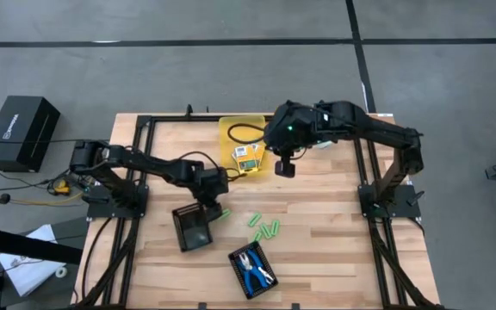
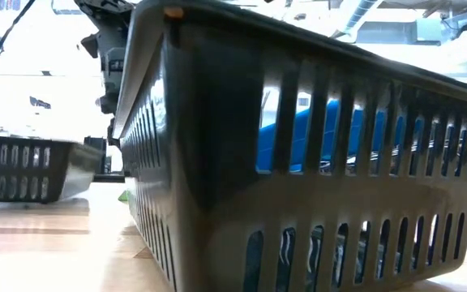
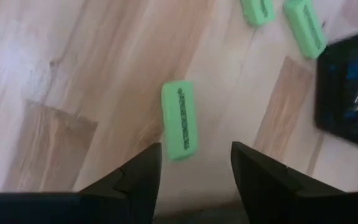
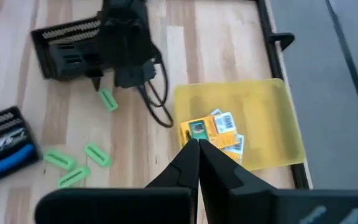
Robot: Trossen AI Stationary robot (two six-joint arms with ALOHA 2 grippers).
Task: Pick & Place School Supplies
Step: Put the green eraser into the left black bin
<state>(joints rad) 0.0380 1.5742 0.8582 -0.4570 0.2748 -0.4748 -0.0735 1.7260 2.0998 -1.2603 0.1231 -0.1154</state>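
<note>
Near the desk's (image 1: 317, 258) middle, the left gripper (image 1: 215, 209) hangs low over one green block (image 3: 179, 119), its fingers (image 3: 138, 177) spread apart and released, the block lying flat on the wood between and just ahead of them, not touched. An empty black tray (image 1: 193, 228) sits just at the gripper's 7 o'clock. More green blocks (image 1: 265, 229) lie clustered at 3 o'clock of it, close to one another; two of them show in the left wrist view beside a dark tray edge.

At 12 o'clock of the desk stands the yellow bin (image 1: 231, 133), with the printed boxes (image 1: 247, 158) lying in its near corner. The right gripper (image 1: 284, 165) hovers just beside the bin at its 4 o'clock; its fingers (image 4: 188, 163) are pressed together, clenched on nothing.

Toward 6 o'clock a second black tray (image 1: 239, 267) holds the blue-handled pliers (image 1: 255, 269). The low view is filled by this tray's slotted wall, with blue showing through the slots.
</note>
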